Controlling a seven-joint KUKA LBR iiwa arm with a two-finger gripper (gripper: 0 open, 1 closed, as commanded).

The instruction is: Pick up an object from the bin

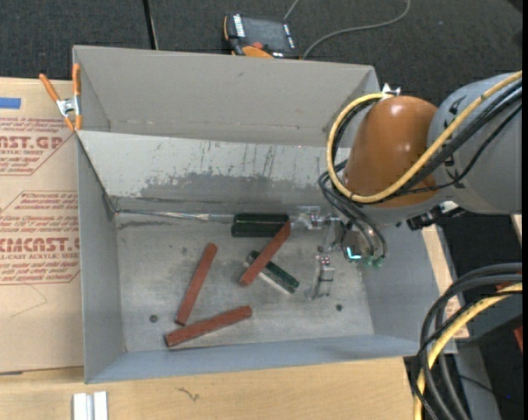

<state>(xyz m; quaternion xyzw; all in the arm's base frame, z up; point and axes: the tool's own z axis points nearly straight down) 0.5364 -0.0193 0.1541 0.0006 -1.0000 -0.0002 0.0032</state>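
Nearest to claw [322, 278]: short red-brown stick [265, 254], tilted, lying across a dark green bar [279, 278], centre-right of bin [202, 94] floor, just left of claw. Claw wide/narrow: can't tell.

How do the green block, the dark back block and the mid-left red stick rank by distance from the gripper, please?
1. Green block, just left of the gripper.
2. Dark back block, near the rear.
3. Mid-left red stick, left of centre.
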